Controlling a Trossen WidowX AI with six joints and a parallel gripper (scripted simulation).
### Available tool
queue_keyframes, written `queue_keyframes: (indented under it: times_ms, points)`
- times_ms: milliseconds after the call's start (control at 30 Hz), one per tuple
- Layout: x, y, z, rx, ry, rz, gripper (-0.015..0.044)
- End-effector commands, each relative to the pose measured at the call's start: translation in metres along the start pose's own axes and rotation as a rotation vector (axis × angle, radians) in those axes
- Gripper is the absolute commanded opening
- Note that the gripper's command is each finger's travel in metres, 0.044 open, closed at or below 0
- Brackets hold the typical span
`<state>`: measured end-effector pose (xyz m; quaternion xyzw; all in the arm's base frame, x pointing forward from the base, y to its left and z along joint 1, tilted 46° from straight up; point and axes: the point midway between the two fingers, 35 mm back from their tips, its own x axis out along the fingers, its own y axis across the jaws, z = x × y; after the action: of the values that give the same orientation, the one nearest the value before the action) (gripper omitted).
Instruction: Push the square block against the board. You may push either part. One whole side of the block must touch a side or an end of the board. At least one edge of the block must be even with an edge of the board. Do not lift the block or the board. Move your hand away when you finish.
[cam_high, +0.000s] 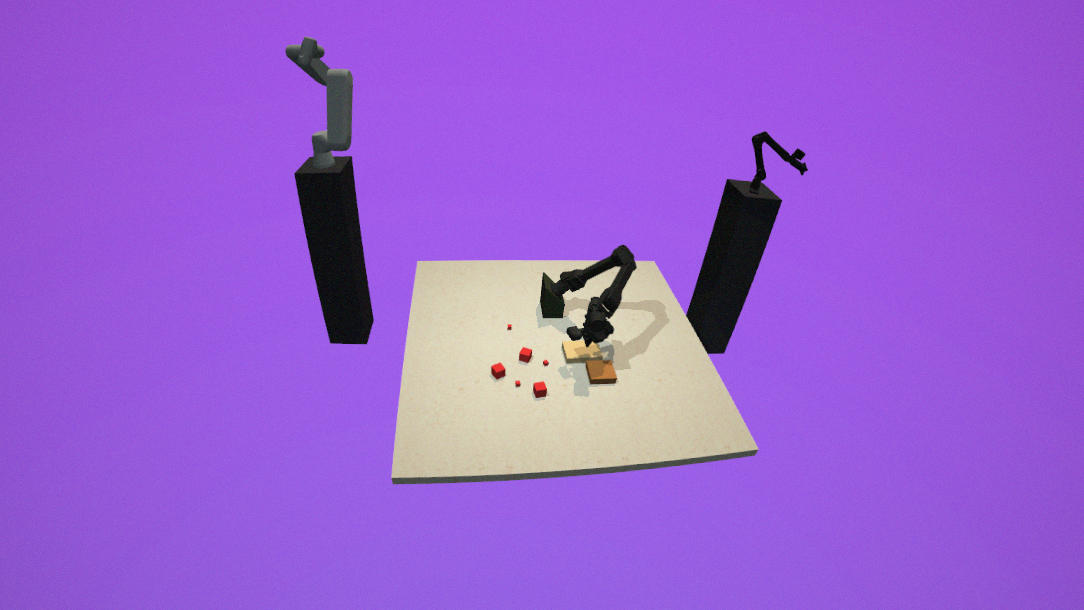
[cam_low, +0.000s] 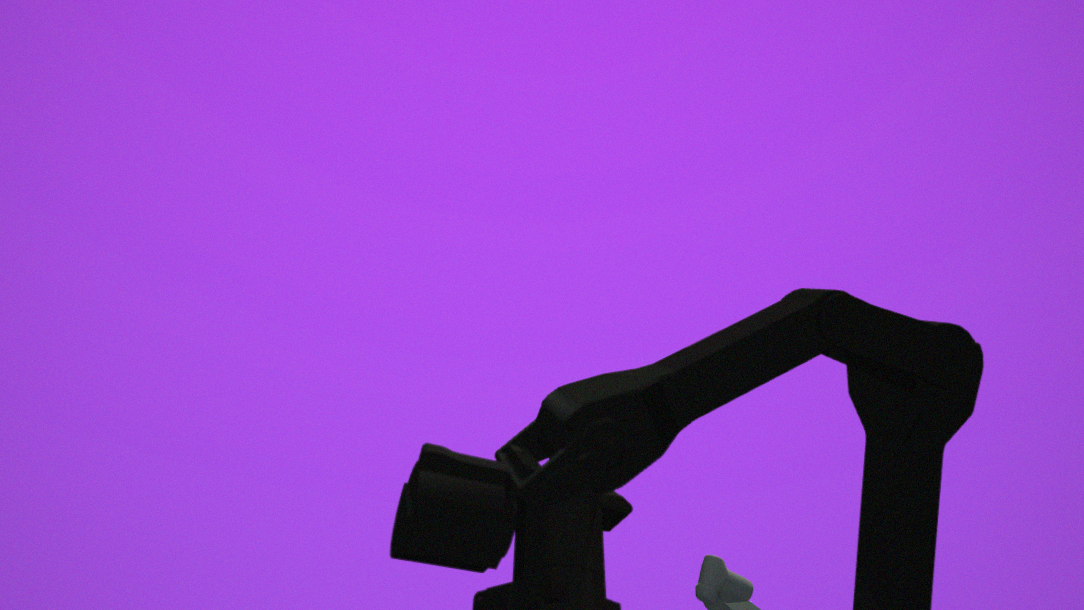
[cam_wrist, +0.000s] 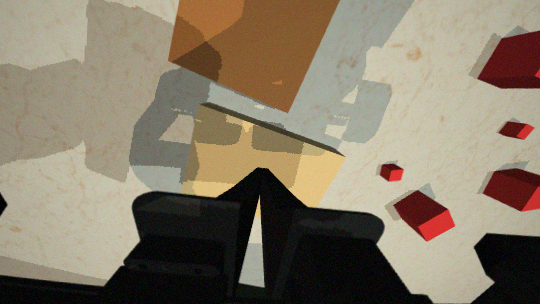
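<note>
The pale yellow board (cam_high: 571, 351) (cam_wrist: 322, 172) lies flat on the table. The square orange-brown block (cam_high: 601, 371) (cam_wrist: 260, 55) lies flat beside one side of it. In the wrist view a narrow shadowed gap shows between them, and their facing edges are slightly out of parallel. The block is offset sideways, so their corners are not even. My gripper (cam_high: 588, 343) (cam_wrist: 261, 173) is shut and empty, with its tips over the board in the wrist view. Their exact height is unclear. The gripper hides part of the board.
Three larger red cubes (cam_high: 525, 354) (cam_high: 498, 371) (cam_high: 539, 389) and three small red cubes (cam_high: 509, 327) (cam_high: 545, 362) (cam_high: 517, 383) lie left of the board and block in the top view. Two other arms stand on black pedestals (cam_high: 337, 257) (cam_high: 731, 265) beyond the table.
</note>
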<state>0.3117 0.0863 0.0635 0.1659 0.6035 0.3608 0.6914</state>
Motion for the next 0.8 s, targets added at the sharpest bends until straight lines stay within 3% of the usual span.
queue_keyframes:
  times_ms: [0, 767]
  points:
    - [0.002, -0.012, -0.009, 0.143, 0.008, -0.001, 0.0000]
    - [0.003, -0.060, -0.042, 0.943, 0.013, -0.001, 0.0000]
